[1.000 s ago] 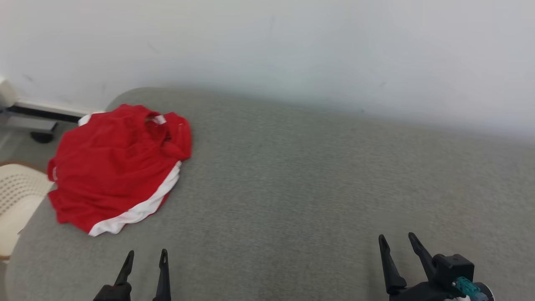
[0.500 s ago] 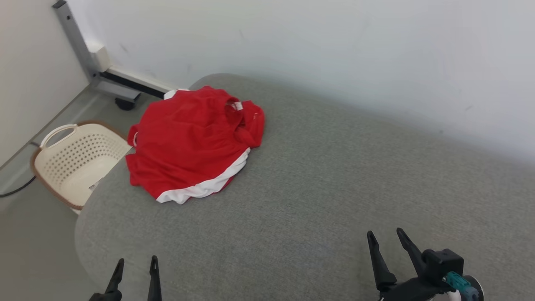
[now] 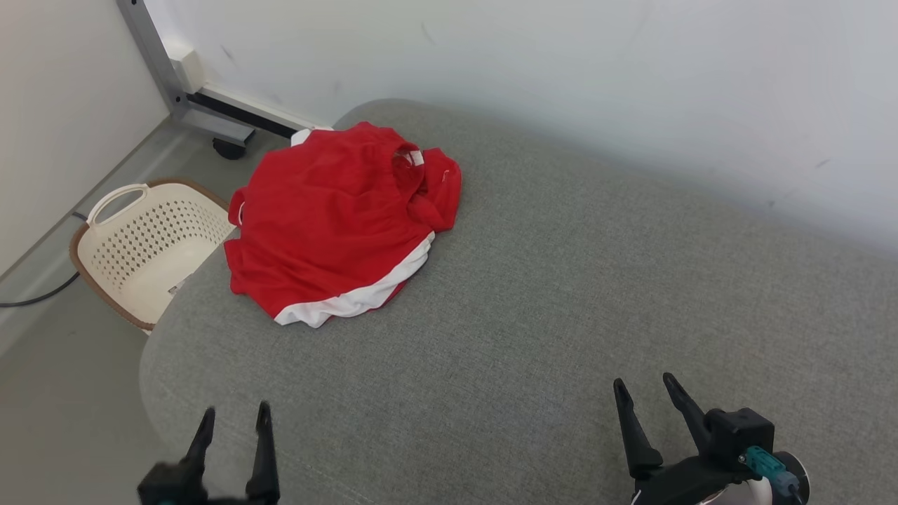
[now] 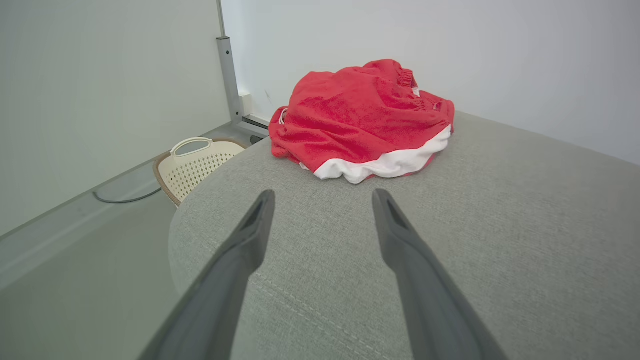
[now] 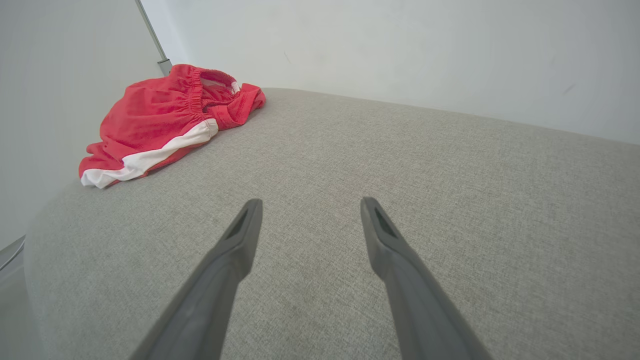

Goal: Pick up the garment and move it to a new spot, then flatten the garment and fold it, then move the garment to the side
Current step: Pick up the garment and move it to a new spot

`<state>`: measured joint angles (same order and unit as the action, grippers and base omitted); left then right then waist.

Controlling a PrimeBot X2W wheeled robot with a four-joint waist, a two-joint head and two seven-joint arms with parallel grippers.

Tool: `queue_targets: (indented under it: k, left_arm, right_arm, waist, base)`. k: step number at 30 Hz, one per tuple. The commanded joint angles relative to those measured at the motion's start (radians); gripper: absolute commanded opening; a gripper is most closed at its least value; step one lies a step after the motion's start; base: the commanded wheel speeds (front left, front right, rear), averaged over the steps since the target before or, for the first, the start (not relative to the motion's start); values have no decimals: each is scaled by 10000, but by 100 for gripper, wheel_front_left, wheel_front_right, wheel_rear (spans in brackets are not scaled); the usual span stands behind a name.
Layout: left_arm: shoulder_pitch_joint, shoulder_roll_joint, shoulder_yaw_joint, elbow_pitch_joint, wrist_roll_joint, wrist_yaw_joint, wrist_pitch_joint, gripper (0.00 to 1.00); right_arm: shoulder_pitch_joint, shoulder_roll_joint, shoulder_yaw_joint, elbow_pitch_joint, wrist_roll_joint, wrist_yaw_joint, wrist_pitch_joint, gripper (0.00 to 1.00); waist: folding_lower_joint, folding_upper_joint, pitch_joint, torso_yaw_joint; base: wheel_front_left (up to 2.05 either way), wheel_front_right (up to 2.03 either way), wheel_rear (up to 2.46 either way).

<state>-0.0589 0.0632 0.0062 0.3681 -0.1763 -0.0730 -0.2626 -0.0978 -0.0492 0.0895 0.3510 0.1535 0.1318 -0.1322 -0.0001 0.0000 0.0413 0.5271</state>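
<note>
Two grippers hang low over the near edge of a wide grey upholstered surface (image 3: pixel 561 294), both with the fingers spread wide and holding nothing. The left gripper (image 3: pixel 236 411) is at the near left corner of this surface, partly over its rounded edge. The right gripper (image 3: pixel 643 381) is well apart from it, towards the near right.

The garment (image 3: pixel 337 210), red with a white band (image 3: pixel 358 303) along its near hem, lies crumpled in a heap on the far left corner of the surface. It is far from both grippers, and it is nearer to the left one. Its elastic waistband (image 5: pixel 192 95) is turned up on the far side, close to the wall (image 3: pixel 561 63). The stretch between the left gripper and the garment is plain grey fabric.

On the floor (image 3: pixel 63 393) just beside the left edge of the surface stands a cream basket (image 3: pixel 147 238) with many small holes, a brown rim and a handle. Behind it a grey metal post (image 3: pixel 144 42) rises along the wall, and its base rests on a black wheel (image 3: pixel 228 147). A dark cable (image 3: pixel 35 298) runs on the floor at the left of the basket.
</note>
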Motion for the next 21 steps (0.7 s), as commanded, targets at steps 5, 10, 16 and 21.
queue_targets:
  k: [5,10,16,21]
  left_arm:
    - [-1861,119,-469,1153,-354,-369,415,100]
    - [-4431,515,-573,2961,-783,-498,1167,100]
    - [-6289,869,-18,4691,-1431,-452,2003,100]
    - [-7213,1285,361,5729,-1949,-472,2496,100]
  right_arm:
    - [17,-23,-207,-229,-253,-21,122,100]
    - [-74,-26,-190,-1015,-778,-21,683,100]
    - [-149,-24,-182,-1953,-1141,-21,1210,100]
    - [-78,-20,-344,-2583,-1294,-21,1472,100]
  waist:
    - [1,0,328,-67]
    - [1,0,1279,-964]
    - [1,0,2286,-2286]
    - [1,0,2950,-3111]
  base:
    - [0,0,0]
    - [0,0,0]
    - [0,0,0]
    - [0,0,0]
